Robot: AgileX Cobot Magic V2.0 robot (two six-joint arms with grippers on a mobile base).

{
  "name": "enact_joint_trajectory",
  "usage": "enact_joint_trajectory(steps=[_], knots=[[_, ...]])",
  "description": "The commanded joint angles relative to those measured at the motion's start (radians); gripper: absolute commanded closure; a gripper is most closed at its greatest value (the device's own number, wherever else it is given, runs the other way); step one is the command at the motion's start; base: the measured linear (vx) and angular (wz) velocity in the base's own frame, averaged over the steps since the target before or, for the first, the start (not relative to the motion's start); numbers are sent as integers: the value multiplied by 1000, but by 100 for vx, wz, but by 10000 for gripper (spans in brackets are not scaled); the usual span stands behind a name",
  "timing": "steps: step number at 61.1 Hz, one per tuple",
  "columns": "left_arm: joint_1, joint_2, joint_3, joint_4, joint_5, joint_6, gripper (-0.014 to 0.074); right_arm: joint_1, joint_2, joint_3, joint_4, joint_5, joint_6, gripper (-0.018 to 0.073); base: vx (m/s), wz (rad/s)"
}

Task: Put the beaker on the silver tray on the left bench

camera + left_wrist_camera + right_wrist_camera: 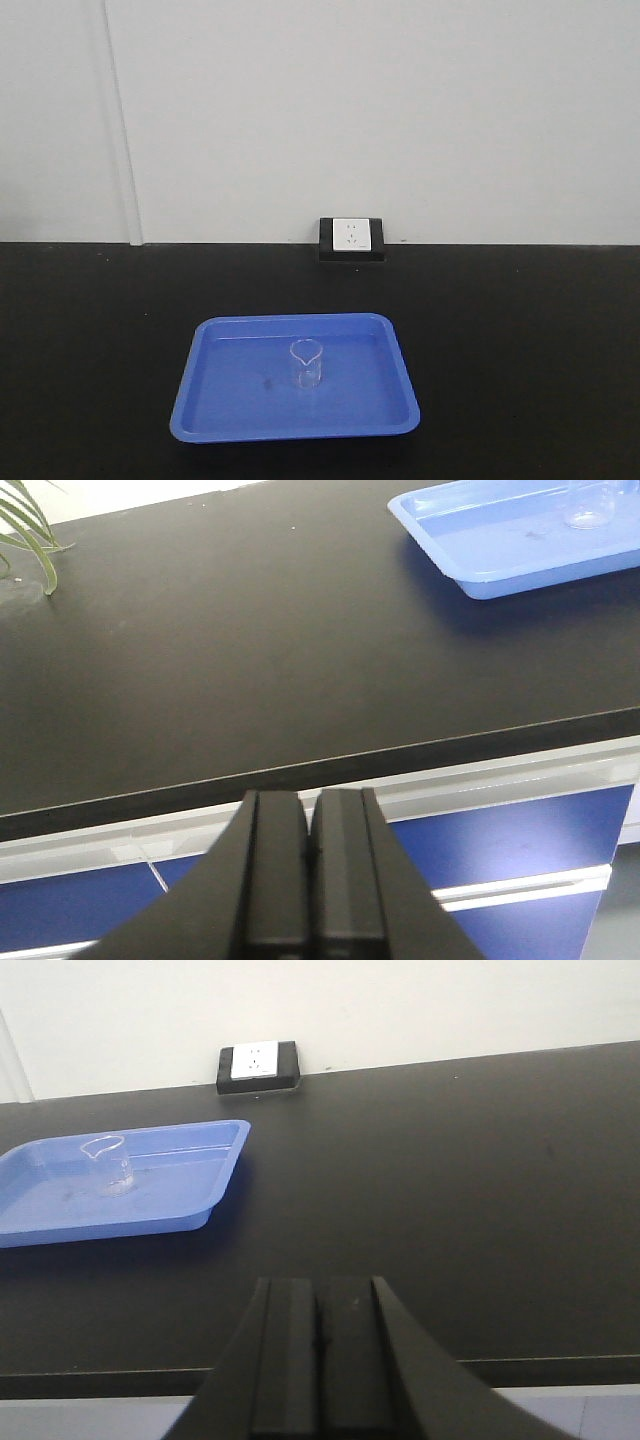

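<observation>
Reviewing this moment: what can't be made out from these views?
silver tray: in no view, outside every frame.
beaker, left wrist view: rim cut off by the top edge.
beaker contents, front view: glass too small and clear to tell.
plant, left wrist view: cropped by the left edge.

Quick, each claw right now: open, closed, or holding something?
Left claw: closed, holding nothing.
Right claw: closed, holding nothing.

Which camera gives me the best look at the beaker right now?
The right wrist view: the beaker appears whole and largest, spout rim outlined, standing in the blue tray. The front-facing view shows it whole but smaller; the left wrist view cuts off its top at the frame edge.
</observation>
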Motion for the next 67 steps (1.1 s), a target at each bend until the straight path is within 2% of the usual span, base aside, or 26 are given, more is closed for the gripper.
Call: enact_joint_trajectory(steps=[1, 34, 49, 56, 67], knots=[[-4, -8, 20, -3, -83, -2, 595, 0, -11, 5, -4, -85, -1, 571, 0, 0], [-4, -8, 20, -3, -83, -2, 595, 0, -11, 5, -6, -118, -6, 571, 0, 0], [-4, -8, 20, -3, -83, -2, 595, -2, 6, -46, -45, -407, -16, 571, 0, 0], [-4, -8, 20, -3, -83, -2, 595, -2, 115, -168, -45, -450, -61, 571, 0, 0], [-4, -8, 20, -3, -83, -2, 595, -2, 486, -378, -45, -501, -175, 571, 0, 0]])
